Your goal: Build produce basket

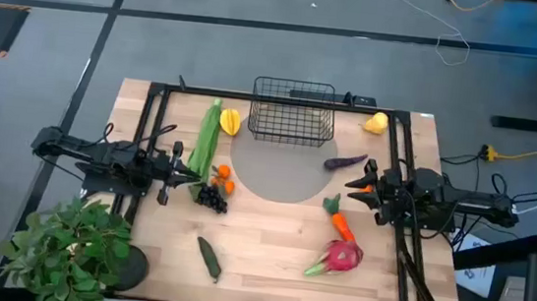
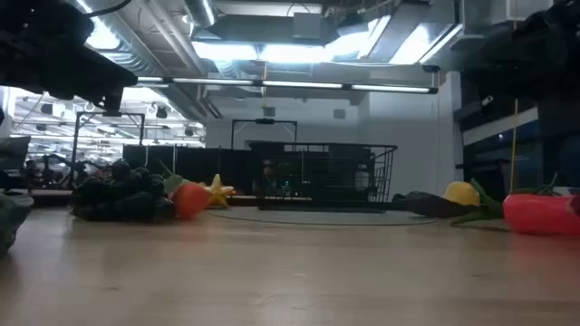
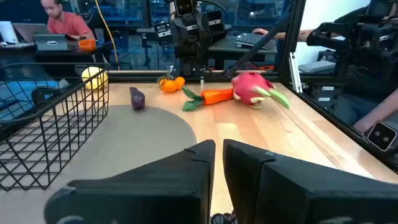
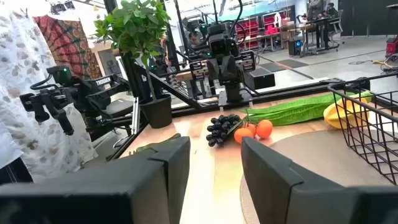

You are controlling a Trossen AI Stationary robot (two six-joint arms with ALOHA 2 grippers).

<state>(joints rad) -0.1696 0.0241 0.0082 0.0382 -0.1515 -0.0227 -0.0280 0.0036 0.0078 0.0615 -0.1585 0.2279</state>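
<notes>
Pale wood planks make up the bench (image 1: 267, 269), with a round grey mat at its middle and the small black wire-mesh basket (image 1: 292, 111) standing on the mat's far edge, nothing visible inside it. Left of the basket lie the long green corn husk (image 1: 207, 143), the yellow starfruit (image 1: 230, 121), two small oranges (image 1: 223, 177) and the dark grape bunch (image 1: 210, 198). Right of the basket lie a yellow fruit (image 1: 377, 123) and the purple eggplant (image 1: 344, 162); the carrot (image 1: 341, 222) and pink dragon fruit (image 1: 342, 255) sit nearer the front, the cucumber (image 1: 210, 259) front-left. A leafy potted plant (image 1: 71, 247) stands at the front-left corner. The left gripper (image 3: 217, 149), beside the grapes, has its fingers slightly parted and empty. The right gripper (image 4: 214, 152), right of the mat, is partly open and empty.
</notes>
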